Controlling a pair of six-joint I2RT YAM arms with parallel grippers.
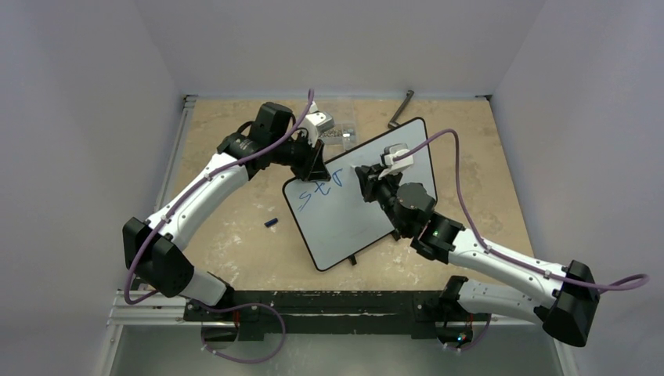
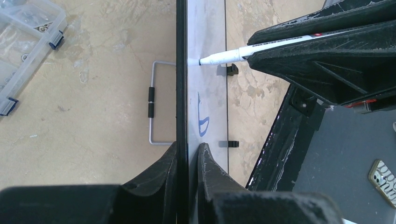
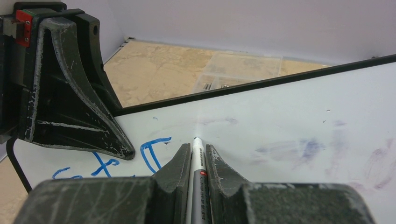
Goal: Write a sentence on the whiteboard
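Stock as I found it: whiteboard [image 1: 344,219] was glossy, smooth white, black-framed; my left gripper [image 2: 187,149] and right gripper [image 3: 198,150] were matt black plastic, scuffed whitish; marker [image 2: 224,57], smooth white plastic; tabletop [image 2: 93,102], matt mottled tan; box [image 2: 23,32], clear plastic.

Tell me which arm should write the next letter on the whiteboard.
Right. The right gripper is shut on the marker, its tip at the whiteboard just past the blue lettering. The left gripper clamps the board's edge, steadying it.

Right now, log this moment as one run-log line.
left gripper shut on whiteboard edge | right gripper shut on marker | marker tip at whiteboard surface | sentence unfinished, few blue letters
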